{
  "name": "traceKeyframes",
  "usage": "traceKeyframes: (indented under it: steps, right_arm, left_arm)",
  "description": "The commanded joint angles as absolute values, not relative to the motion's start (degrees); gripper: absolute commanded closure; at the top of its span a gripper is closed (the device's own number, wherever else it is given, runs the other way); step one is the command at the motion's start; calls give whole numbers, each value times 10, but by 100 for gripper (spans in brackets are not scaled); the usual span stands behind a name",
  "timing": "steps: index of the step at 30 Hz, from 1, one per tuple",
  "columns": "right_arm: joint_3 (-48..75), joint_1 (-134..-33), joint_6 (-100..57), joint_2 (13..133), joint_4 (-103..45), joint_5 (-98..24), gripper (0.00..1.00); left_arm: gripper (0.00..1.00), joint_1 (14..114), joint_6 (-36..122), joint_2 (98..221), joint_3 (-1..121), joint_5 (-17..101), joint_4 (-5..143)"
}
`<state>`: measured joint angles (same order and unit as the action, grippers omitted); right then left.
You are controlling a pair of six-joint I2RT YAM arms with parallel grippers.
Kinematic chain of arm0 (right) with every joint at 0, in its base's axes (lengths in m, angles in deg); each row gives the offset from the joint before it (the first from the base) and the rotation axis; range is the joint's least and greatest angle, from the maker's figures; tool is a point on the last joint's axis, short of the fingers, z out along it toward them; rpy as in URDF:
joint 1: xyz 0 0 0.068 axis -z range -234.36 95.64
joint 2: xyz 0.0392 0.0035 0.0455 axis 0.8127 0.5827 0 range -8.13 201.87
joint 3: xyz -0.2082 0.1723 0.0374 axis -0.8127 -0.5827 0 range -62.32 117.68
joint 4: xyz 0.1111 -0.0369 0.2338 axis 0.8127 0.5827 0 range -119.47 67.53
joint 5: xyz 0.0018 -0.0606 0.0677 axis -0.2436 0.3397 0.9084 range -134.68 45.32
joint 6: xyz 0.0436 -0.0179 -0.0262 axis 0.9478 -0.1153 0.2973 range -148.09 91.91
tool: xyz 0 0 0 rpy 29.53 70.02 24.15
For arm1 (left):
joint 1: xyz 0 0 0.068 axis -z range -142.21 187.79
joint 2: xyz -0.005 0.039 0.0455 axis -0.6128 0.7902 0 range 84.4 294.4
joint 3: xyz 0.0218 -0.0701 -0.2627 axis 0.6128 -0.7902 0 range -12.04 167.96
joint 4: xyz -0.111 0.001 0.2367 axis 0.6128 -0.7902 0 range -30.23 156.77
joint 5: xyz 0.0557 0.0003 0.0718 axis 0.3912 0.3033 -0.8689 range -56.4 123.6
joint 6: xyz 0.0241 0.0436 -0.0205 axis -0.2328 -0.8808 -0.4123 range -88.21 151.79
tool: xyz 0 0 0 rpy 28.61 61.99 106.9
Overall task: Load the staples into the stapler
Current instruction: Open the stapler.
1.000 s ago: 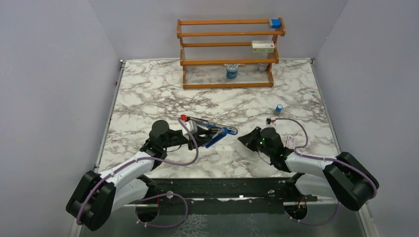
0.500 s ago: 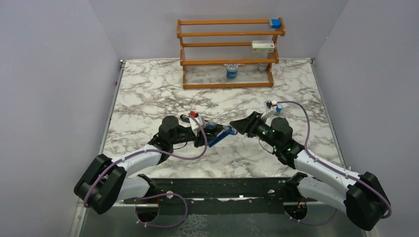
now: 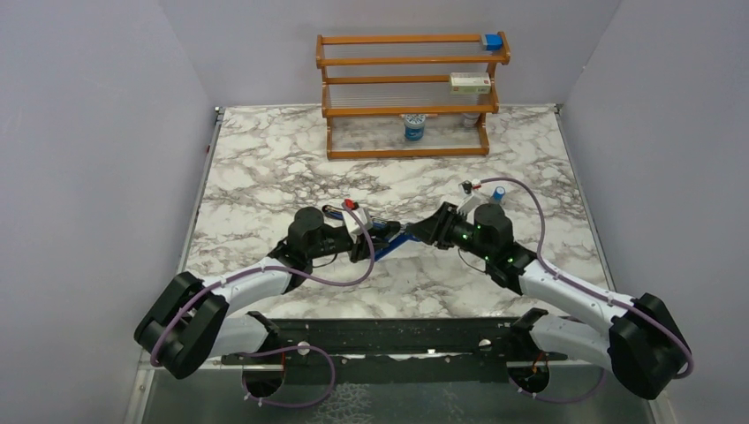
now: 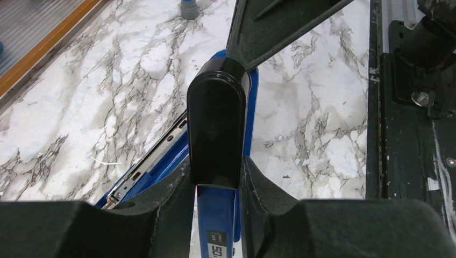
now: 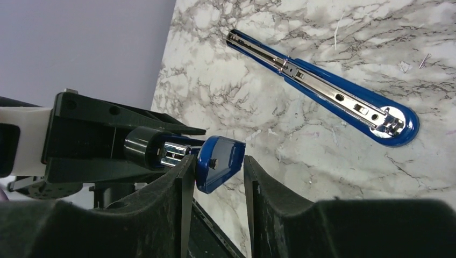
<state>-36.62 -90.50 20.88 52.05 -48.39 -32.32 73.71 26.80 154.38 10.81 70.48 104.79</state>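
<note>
Tight left pincer (image 4: pixel 215 173) grips stapler (image 5: pixel 322 91); right pincer (image 5: pixel 215 172) straddles tip, grip unclear; rack (image 3: pixel 411 62) holds box (image 3: pixel 470 83), cup (image 3: pixel 414 129).

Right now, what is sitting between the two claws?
The stapler: the left gripper clamps its body, and its blue tip pokes between the fingers of the open right gripper, clearest in the right wrist view.

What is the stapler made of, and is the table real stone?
The stapler: the blue shell looks like glossy plastic, smooth and shiny. Its inner channel looks like bare metal, silvery with punched holes. The table: white with grey veins like marble, but maybe only a printed surface.
</note>
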Motion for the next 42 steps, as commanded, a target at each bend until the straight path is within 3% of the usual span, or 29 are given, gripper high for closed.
traceKeyframes:
  steps: [1,6,10,11,14,17,18,22,27,29,33,42]
  right_arm:
    - [-354,-905,204,539,-466,-312,65]
    - [-343,-905,200,577,-481,-312,74]
    - [-328,-905,187,598,-463,-322,92]
    - [-324,-904,183,598,-450,-331,94]
    - [-322,-905,174,584,-430,-366,99]
    - [-314,-905,160,570,-404,-393,99]
    - [-311,-906,157,567,-398,-397,99]
    - [-308,-907,156,555,-381,-409,99]
    - [-310,-914,161,530,-371,-456,99]
    - [-308,-916,166,518,-367,-476,99]
    - [-303,-917,167,506,-364,-497,99]
    - [-303,-917,177,511,-372,-487,99]
  left_arm:
    - [100,742,260,1542,134,693,1101]
    - [100,748,257,1547,136,695,1101]
    - [100,750,259,1551,137,686,1101]
    - [93,750,262,1552,137,679,1101]
    - [57,753,276,1550,134,645,1101]
    - [10,764,286,1543,137,608,1101]
    - [2,770,293,1541,139,592,1101]
    - [1,818,337,1530,150,500,1101]
    - [1,902,419,1523,176,287,1080]
    - [1,941,467,1527,209,145,1012]
    - [1,995,583,1569,322,-32,808]
    - [1,1058,654,1687,465,-158,618]
